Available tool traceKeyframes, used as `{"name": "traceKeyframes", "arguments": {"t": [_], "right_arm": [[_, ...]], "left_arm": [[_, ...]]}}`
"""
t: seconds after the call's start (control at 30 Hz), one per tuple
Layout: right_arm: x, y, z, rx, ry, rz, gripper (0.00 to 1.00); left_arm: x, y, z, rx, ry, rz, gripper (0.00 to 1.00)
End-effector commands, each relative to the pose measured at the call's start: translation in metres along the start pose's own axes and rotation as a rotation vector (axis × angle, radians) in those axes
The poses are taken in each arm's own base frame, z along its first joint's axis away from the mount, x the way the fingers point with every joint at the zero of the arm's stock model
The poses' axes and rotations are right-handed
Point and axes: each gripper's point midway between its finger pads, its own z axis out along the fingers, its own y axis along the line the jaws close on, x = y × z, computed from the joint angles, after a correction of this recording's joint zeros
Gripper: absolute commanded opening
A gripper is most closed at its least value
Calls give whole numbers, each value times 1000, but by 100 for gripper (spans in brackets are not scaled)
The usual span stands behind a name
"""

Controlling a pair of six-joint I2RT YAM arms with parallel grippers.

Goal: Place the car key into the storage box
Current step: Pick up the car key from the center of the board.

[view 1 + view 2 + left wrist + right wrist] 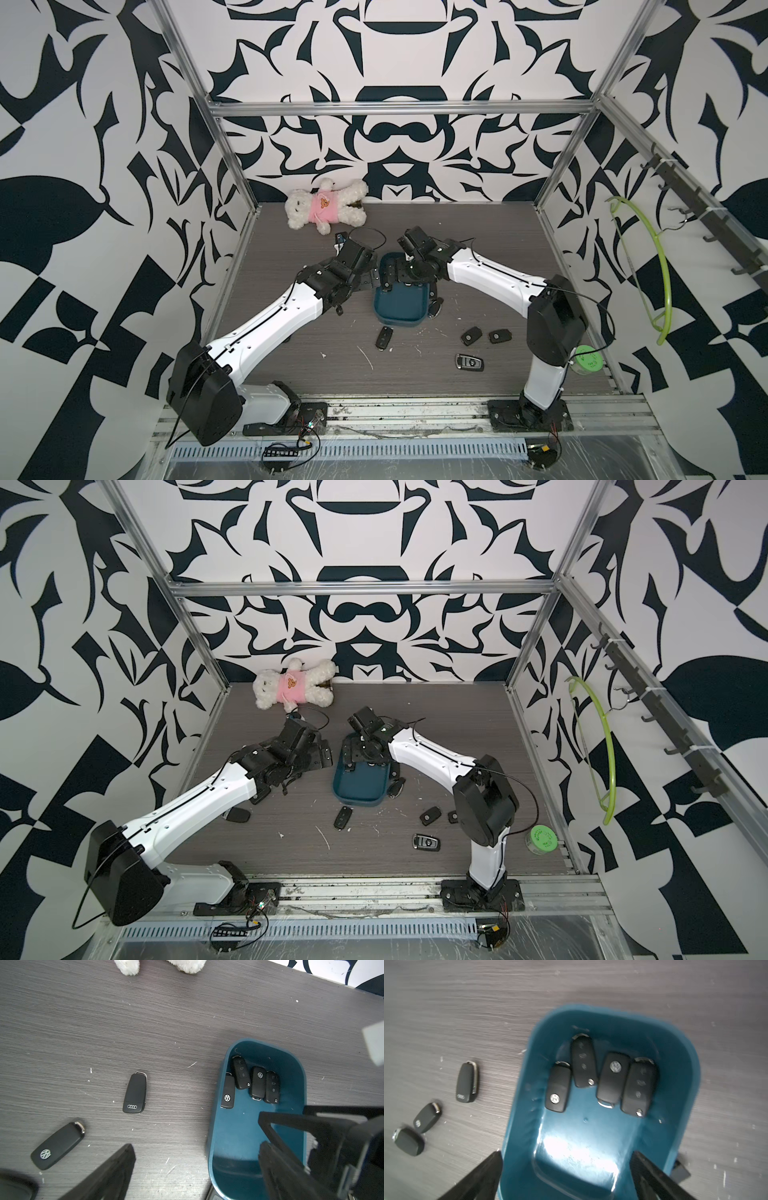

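Overhead, a dark teal-blue rectangular plastic storage box [401,309] with rounded corners and low walls sits mid-table on a grey wood-grain tabletop [478,232]. Four black plastic car keys [612,1078] lie packed side by side on the box floor, near one end. The right gripper [565,1154] hangs over the box's other end, its jaws spread wide with nothing between them. The left gripper [195,1146] is just beside the box, jaws likewise spread and empty. Loose on the tabletop beside the box lie a black Audi-badged key [135,1093] and a black Volkswagen-badged key [58,1145]. A white plush bear [299,208] in a pink shirt lies at the table's back edge.
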Motion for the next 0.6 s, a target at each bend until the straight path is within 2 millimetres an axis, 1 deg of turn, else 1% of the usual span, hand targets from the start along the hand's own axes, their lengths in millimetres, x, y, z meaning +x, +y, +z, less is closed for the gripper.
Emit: {"name": "traceKeyframes", "arguments": {"t": [0.0, 0.13, 0.3, 0.37, 0.47, 0.57], "right_arm": [[-6, -7, -18, 21, -51, -2, 100], [-5, -13, -26, 34, -73, -5, 100], [-10, -19, -42, 34, -153, -4, 100], [-11, -21, -48, 18, -196, -8, 100], [-9, -25, -58, -6, -255, -26, 100], [-7, -29, -67, 6, -256, -38, 100]], "left_arm": [[-2, 1, 1, 4, 1, -22, 99], [5, 16, 7, -27, 26, -56, 99], [19, 48, 16, -106, 62, -95, 99], [26, 57, 20, -112, 96, -116, 99], [36, 67, 29, -105, 155, -136, 100], [42, 75, 40, -115, 196, -122, 96]]}}
